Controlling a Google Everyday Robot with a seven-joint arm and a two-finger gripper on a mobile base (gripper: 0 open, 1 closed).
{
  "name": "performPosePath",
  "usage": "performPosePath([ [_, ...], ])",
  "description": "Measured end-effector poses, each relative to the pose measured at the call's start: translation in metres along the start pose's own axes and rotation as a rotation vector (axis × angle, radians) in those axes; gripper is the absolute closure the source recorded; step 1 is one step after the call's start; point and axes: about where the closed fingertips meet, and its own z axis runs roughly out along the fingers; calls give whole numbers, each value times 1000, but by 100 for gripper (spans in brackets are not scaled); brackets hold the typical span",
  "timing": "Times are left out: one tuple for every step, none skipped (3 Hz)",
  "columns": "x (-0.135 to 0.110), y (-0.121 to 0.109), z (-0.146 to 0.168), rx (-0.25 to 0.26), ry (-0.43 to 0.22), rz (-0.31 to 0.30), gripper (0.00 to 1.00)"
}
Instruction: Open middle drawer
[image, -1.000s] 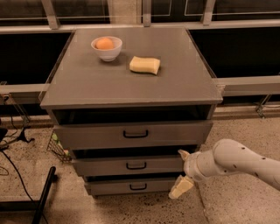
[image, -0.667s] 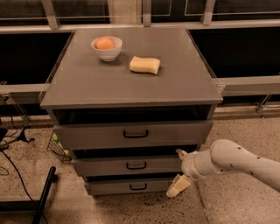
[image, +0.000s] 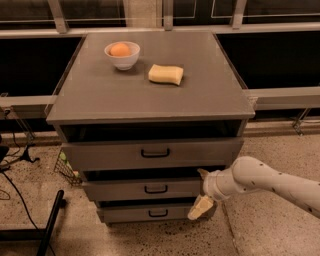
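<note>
The middle drawer (image: 120, 190) is a gray flat front with a small black bar handle (image: 156, 189), between the taller top drawer (image: 110, 155) and the narrow bottom drawer (image: 125, 214). My gripper (image: 201, 192) is at the right end of the middle drawer's front, on a white arm coming in from the right. Its fingers are spread apart, one fingertip (image: 203, 173) near the drawer's top edge and the other (image: 198, 209) lower, by the bottom drawer. It holds nothing. The handle is well to the left of the gripper.
On the cabinet top (image: 150, 100) stand a white bowl (image: 122, 56) with an orange (image: 120, 49) in it and a yellow sponge (image: 166, 74). A black stand leg (image: 50, 225) and cables lie on the floor at left. A railing runs behind.
The gripper has shifted slightly left and down, closer to the right end of the middle drawer. The drawers have not moved.
</note>
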Motion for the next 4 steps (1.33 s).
performPosePath([
  [3,-14,14,-2,5,0,0],
  [6,-25,28,-7,14,-1,0],
  [7,-35,46,-18,48,-24,0],
  [8,-36,55,-27,81,-53,0],
])
